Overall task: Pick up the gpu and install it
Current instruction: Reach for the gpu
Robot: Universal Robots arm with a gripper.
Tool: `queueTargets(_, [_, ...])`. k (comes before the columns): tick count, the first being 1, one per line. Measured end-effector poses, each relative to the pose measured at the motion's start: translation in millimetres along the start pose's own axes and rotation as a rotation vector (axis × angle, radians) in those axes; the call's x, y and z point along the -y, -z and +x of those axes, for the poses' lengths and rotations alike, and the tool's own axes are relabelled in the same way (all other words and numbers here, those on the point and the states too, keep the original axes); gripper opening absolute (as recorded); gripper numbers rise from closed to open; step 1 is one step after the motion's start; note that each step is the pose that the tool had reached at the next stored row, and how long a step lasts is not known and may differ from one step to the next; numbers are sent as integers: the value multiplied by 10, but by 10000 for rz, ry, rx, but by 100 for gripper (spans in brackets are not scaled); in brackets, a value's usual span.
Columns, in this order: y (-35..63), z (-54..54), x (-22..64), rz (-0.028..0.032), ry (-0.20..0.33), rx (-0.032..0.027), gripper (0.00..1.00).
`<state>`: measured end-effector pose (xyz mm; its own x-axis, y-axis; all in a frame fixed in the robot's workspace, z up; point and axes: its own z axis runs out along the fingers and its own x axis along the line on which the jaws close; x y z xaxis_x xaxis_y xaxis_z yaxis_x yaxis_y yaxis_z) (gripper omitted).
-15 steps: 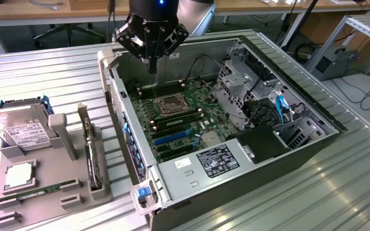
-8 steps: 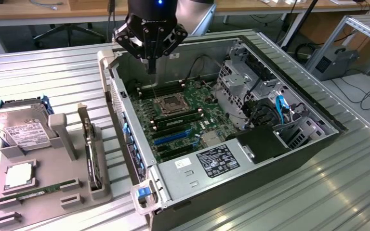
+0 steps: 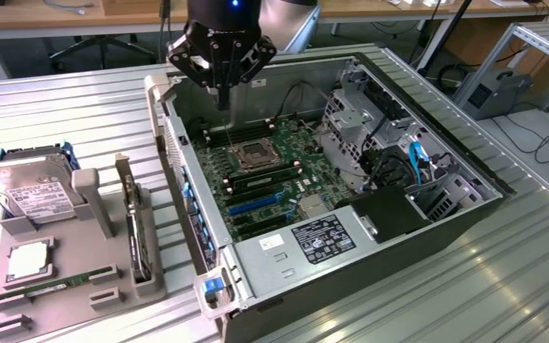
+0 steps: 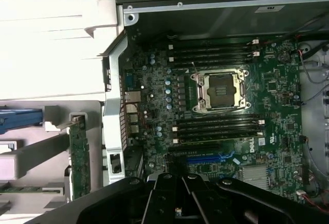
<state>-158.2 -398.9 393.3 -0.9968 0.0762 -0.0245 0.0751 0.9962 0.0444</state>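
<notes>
The gpu (image 3: 134, 232) stands on edge in a slot of the grey holder (image 3: 83, 243) at the exterior view's left, beside the open computer case (image 3: 465, 193). In the wrist view the gpu (image 4: 78, 157) appears as a thin green board seen edge-on. My gripper (image 3: 222, 96) hangs above the far end of the case, over the motherboard (image 3: 289, 161) near the CPU socket (image 3: 255, 153). Its fingers are shut with nothing between them. The gripper (image 4: 177, 206) looks down on the motherboard (image 4: 154, 95), well apart from the gpu. A blue expansion slot (image 4: 211, 158) lies on the board.
The grey holder also carries a silver hard drive (image 3: 31, 189) with blue tabs, a CPU chip (image 3: 28, 261) and a green RAM stick (image 3: 55, 286). Inside the case are a drive cage (image 3: 351, 118), cables (image 3: 389, 161) and a power supply (image 3: 322, 239). The ribbed metal table (image 3: 74, 100) surrounds everything.
</notes>
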Motion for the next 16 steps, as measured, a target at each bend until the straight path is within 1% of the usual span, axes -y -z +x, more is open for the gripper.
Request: queueTargets(16, [1,51,4,0,0,0,11])
